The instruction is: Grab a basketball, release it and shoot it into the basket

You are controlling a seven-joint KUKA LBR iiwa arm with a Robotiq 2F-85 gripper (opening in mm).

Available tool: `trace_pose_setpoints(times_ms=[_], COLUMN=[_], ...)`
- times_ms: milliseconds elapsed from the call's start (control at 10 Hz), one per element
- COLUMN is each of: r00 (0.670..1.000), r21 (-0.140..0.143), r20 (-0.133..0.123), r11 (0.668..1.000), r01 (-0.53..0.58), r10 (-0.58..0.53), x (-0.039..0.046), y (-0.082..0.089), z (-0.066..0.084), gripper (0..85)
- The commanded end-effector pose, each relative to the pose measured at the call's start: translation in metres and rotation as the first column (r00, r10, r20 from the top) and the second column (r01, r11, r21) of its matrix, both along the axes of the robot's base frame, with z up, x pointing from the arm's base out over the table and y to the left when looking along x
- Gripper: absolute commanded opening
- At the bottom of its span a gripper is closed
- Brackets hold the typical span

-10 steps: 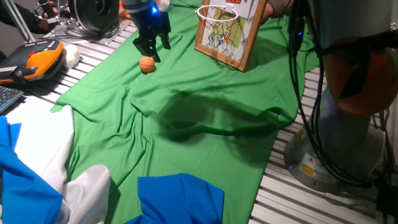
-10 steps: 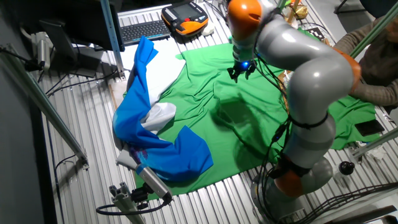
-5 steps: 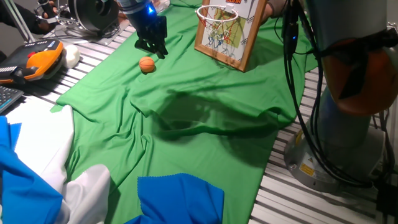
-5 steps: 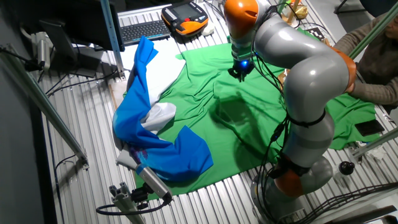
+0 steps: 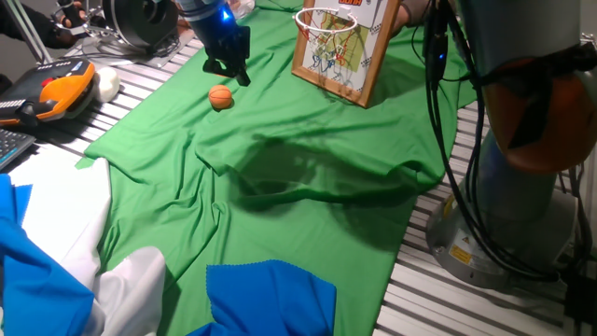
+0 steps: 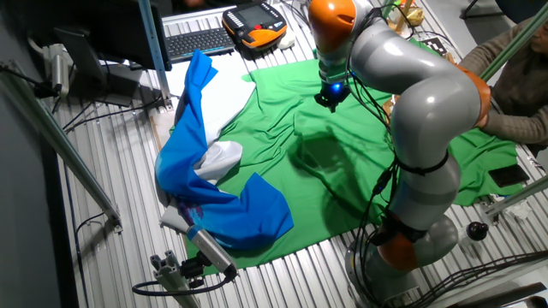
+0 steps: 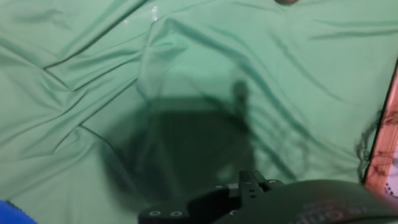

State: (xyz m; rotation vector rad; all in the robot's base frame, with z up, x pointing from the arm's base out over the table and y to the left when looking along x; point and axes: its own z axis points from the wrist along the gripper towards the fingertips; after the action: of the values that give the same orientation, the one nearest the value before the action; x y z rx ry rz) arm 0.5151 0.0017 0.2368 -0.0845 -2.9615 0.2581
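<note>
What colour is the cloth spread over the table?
Green; the cloth shows best in the fixed view facing the hoop.

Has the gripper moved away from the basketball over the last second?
No. The gripper has only closed its fingers, staying in place above the cloth near the basketball, which lies in the same spot on the green cloth.

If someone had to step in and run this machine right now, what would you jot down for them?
Gripper: empty, fingers look closed, raised above the green cloth, just behind the basketball.
Basketball: lying loose on the cloth, not held.
Basket: upright on its backboard at the cloth's far edge, net empty.
Done: nothing that shows.
Left: grab the ball, release it, shoot it into the basket.
</note>
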Motion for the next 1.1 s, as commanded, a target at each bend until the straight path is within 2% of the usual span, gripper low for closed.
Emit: trace_pose_setpoints(times_ms=[0,300,1000], r00=[1.0,1.0,0.999], r21=[-0.003,0.01,0.03], r20=[0.012,0.001,0.0], r11=[1.0,1.0,0.999], r01=[0.001,-0.018,-0.036], r10=[-0.001,0.018,0.036], x=[-0.0002,-0.0002,-0.0001], y=[0.0003,0.0001,-0.0005], z=[-0.0001,-0.0002,-0.0003], gripper=[0.0,0.0,0.0])
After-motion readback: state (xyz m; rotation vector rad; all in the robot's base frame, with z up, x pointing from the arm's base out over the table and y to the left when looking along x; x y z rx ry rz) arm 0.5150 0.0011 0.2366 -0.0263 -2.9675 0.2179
